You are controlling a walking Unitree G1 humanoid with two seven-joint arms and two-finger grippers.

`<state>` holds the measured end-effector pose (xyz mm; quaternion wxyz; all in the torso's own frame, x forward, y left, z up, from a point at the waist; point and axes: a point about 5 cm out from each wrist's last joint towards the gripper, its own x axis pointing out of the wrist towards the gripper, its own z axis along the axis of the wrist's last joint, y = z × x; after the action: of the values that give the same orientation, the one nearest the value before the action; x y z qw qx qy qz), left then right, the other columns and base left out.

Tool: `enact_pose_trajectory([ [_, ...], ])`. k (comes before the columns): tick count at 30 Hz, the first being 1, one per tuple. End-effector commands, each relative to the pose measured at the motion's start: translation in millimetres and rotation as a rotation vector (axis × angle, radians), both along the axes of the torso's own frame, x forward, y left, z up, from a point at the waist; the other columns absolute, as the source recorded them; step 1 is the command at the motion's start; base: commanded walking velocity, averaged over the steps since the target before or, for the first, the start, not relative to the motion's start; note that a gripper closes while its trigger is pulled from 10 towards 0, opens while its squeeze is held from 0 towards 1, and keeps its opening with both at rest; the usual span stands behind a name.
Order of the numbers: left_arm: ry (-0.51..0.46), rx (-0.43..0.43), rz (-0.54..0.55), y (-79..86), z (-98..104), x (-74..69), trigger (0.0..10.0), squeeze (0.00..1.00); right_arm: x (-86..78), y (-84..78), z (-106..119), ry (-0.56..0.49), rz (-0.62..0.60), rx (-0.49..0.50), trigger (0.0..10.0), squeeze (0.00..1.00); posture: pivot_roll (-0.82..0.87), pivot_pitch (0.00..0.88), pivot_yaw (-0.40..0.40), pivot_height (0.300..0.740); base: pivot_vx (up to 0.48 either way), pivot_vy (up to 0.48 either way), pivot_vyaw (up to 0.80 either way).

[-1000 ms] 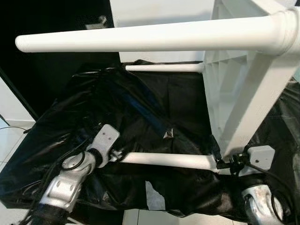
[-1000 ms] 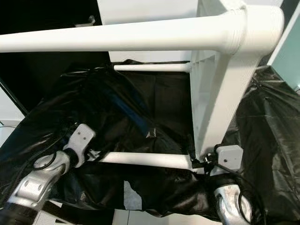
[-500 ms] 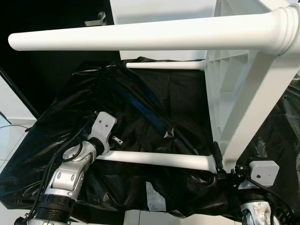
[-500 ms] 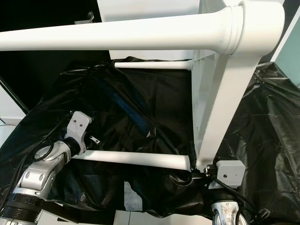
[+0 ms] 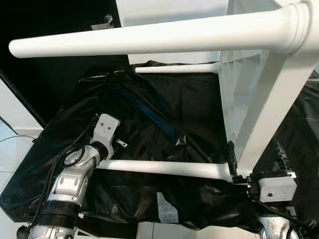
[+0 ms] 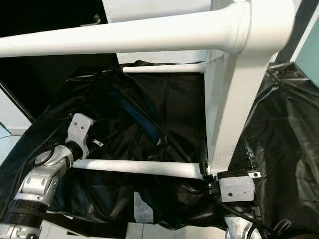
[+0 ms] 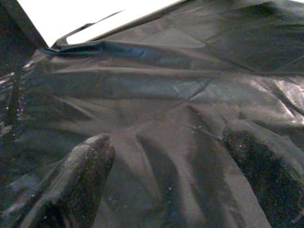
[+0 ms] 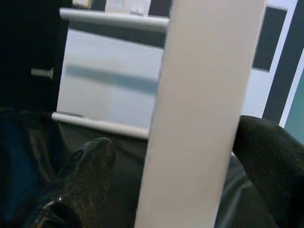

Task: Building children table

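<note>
Lying on its side over a surface draped in black plastic sheet, the white children's table has its top standing on edge at the right and its round legs pointing left. From the left eye, the upper near leg crosses the picture, a far leg lies behind, and the lower near leg runs just above the sheet. The left gripper sits at that leg's free end; the right gripper stands at the table top's lower near edge.

Along the left wrist, two black fingers are spread wide over the sheet, gripping nothing.

Along the right wrist, black fingers straddle the table top's white edge; contact is unclear.
</note>
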<state>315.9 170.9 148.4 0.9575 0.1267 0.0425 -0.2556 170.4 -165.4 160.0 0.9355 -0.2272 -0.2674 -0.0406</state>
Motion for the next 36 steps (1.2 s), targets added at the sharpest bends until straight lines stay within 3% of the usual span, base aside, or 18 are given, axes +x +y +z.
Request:
enact_pose_trajectory([
  [1,-0.016,0.003,0.047,2.5,0,3.1,10.0,0.0,-1.2,2.8,8,-0.062,0.005,-0.049,10.0,0.0,-0.01,0.0,0.098,0.74,0.0,0.0,0.0],
  [6,-0.016,0.008,0.033,-1.0,1,8.8,10.0,0.0,3.8,9.0,24,-0.207,0.001,-0.143,10.0,0.0,-0.02,0.0,0.119,0.74,0.0,0.0,0.0],
  [7,-0.022,0.014,0.023,-3.4,2,12.0,10.0,0.0,5.8,13.9,33,-0.284,0.025,-0.19,10.0,0.0,-0.02,0.0,0.128,0.74,0.0,0.0,0.0],
  [18,-0.023,0.039,-0.005,-5.2,6,20.4,10.0,0.0,1.5,25.7,40,-0.447,0.072,-0.337,10.0,0.0,-0.02,0.0,0.172,0.74,0.0,0.0,0.0],
  [24,-0.032,0.048,-0.009,-5.9,9,28.2,10.0,0.0,4.9,34.2,42,-0.547,0.164,-0.487,10.0,0.0,-0.03,0.0,0.18,0.74,0.0,0.0,0.0],
  [27,-0.035,0.048,-0.009,-6.9,9,28.5,10.0,0.0,8.5,36.5,41,-0.537,0.207,-0.53,10.0,0.0,-0.02,0.0,0.17,0.74,0.0,0.0,0.0],
  [29,-0.038,0.043,0.004,-6.2,9,27.9,10.0,0.0,22.9,40.7,34,-0.389,0.308,-0.538,10.0,0.0,-0.01,0.0,0.137,0.74,0.0,0.0,0.0],
  [33,-0.041,0.037,0.019,-5.2,9,27.0,10.0,0.0,33.3,45.3,28,-0.295,0.382,-0.555,10.0,0.0,-0.01,0.0,0.119,0.74,0.0,0.0,0.0],
  [36,-0.052,0.017,0.049,-6.3,6,22.5,10.0,0.0,49.7,50.5,24,-0.16,0.513,-0.447,10.0,0.0,0.02,0.0,0.068,0.74,0.0,0.0,0.0],
])
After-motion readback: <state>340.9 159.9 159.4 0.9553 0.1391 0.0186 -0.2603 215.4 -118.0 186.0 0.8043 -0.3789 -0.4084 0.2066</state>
